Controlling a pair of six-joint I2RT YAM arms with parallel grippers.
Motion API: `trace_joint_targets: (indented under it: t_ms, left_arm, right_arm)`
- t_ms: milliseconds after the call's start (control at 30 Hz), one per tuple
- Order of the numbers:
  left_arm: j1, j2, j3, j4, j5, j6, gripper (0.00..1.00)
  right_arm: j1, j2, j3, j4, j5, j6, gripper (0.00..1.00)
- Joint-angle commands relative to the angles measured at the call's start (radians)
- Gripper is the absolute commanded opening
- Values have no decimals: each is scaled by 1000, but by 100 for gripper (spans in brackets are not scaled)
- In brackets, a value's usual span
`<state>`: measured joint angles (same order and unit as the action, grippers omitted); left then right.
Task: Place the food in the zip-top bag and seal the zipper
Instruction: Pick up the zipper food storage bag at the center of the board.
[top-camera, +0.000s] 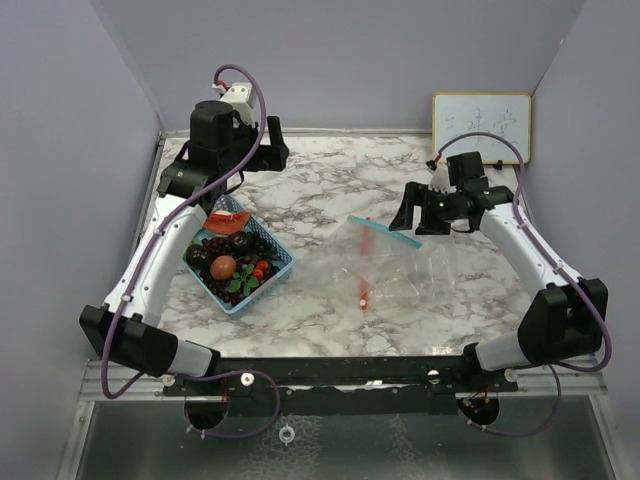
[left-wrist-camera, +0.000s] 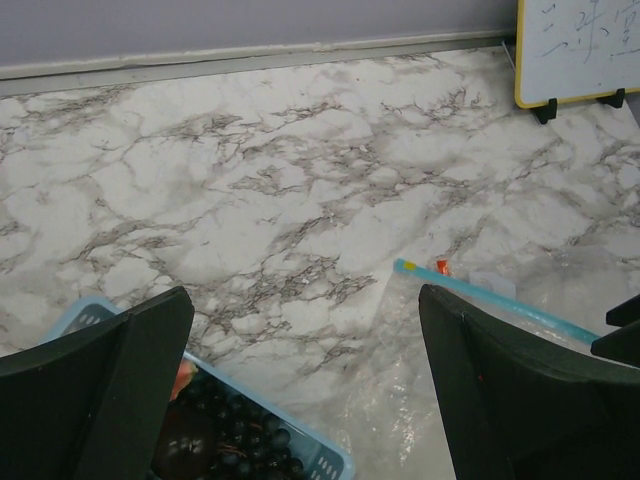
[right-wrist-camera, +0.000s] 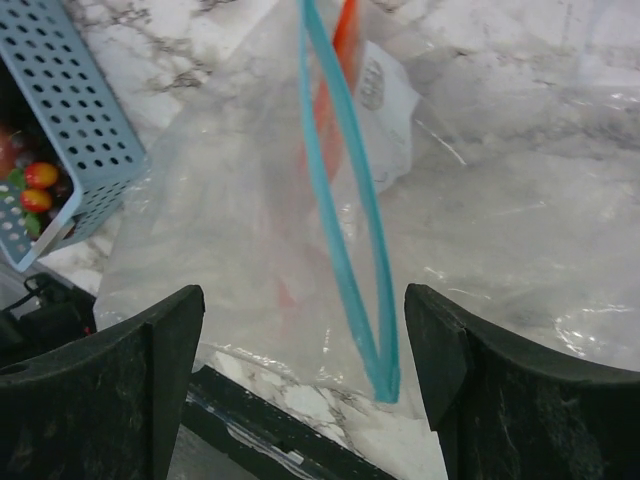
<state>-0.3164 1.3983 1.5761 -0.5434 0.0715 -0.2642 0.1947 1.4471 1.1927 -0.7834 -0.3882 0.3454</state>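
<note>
The food lies in a light-blue basket at the left: a red watermelon wedge, dark purple grapes, a reddish round fruit, cherry tomatoes and green leaves. The clear zip-top bag lies flat at centre right, its teal zipper parted. My left gripper is open and empty, high above the table behind the basket. My right gripper is open and empty over the zipper's end. The left wrist view shows the grapes and the bag.
A small whiteboard stands at the back right. Purple walls close in the marble table on three sides. In the right wrist view the basket's perforated wall lies just left of the bag, and the cherry tomatoes show.
</note>
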Motion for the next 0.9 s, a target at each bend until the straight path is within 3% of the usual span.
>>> trace_joint_targets:
  t_ms: [0, 167, 500, 800, 867]
  left_arm:
    - [-3, 8, -12, 39, 49, -24, 98]
    - [-2, 8, -25, 49, 60, -38, 98]
    - [-2, 11, -47, 54, 117, -101, 98]
    - [-2, 13, -59, 23, 137, -122, 96]
    - [-2, 14, -59, 15, 141, -128, 96]
  right_arm:
    - [-1, -41, -36, 139, -163, -47, 81]
    - [0, -17, -77, 215, -180, -85, 81]
    - [0, 59, -152, 381, -368, -83, 75]
    - [3, 91, -190, 391, -483, -78, 57]
    - [6, 89, -198, 375, -507, -82, 44]
